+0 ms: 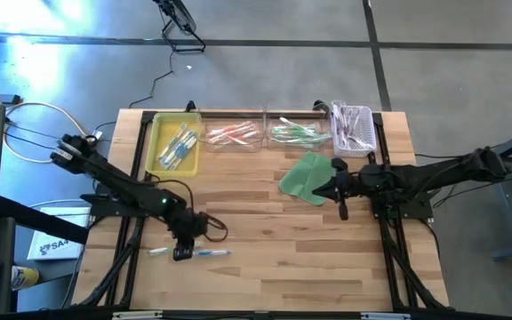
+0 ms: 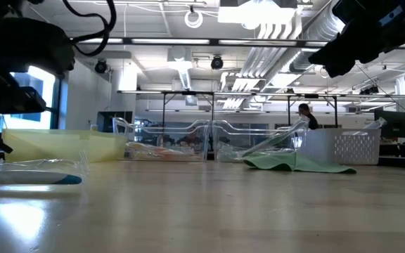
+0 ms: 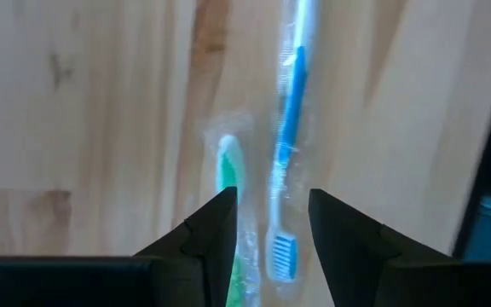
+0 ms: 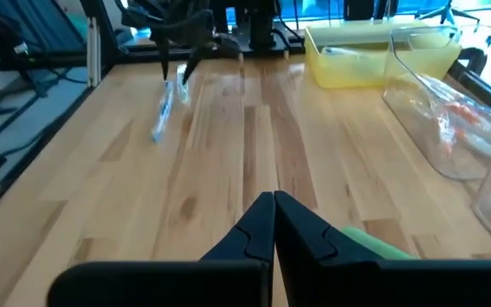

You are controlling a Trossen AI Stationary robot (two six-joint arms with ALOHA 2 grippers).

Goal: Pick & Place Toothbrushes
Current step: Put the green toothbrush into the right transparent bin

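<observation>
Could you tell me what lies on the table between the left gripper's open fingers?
Two wrapped toothbrushes, one green and one blue, lie below the left gripper, as the left wrist view shows.

wooden table (image 1: 274,258), four bins (image 1: 174,147), green cloth (image 1: 307,178), two toothbrushes (image 1: 210,253)

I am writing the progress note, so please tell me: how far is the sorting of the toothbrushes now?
Mostly done, it seems: wrapped toothbrushes already lie in the yellow bin, two clear bins and the white basket. In hand: the left gripper, open, hovers over a blue toothbrush and a green toothbrush on the table. Left: those two. The right gripper waits shut near the green cloth.
</observation>
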